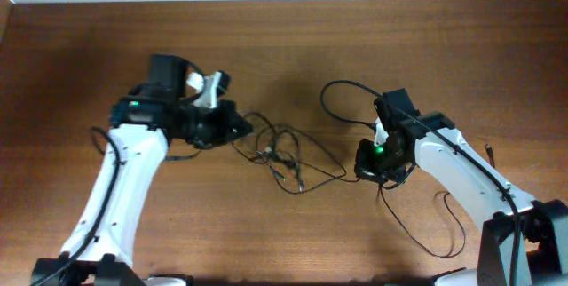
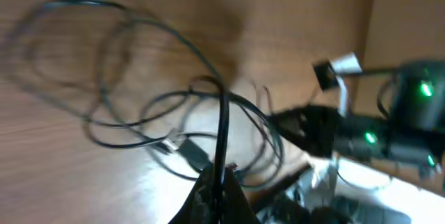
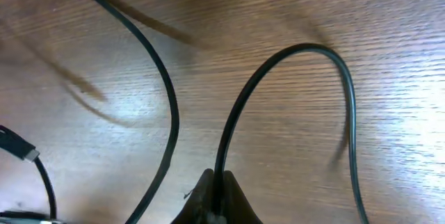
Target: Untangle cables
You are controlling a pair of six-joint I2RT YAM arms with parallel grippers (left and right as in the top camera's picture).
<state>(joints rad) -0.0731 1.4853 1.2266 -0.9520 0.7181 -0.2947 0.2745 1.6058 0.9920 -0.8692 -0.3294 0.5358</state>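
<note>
Thin black cables (image 1: 286, 154) lie tangled in the middle of the wooden table, with small plug ends near their lower part. My left gripper (image 1: 238, 126) is at the tangle's left end, shut on a black strand (image 2: 222, 130) that rises from its fingertips (image 2: 217, 182) into the loops. My right gripper (image 1: 368, 163) is at the tangle's right end, shut on a black cable (image 3: 240, 102) that arches up and over from its fingertips (image 3: 217, 186). Another strand (image 3: 163, 85) curves past on the left. A loop (image 1: 342, 99) runs behind the right gripper.
The wooden table (image 1: 293, 46) has a pale wall edge along its back. A thin black cable (image 1: 439, 233) loops on the table near the right arm's base. The right arm (image 2: 389, 126) with green lights shows in the left wrist view.
</note>
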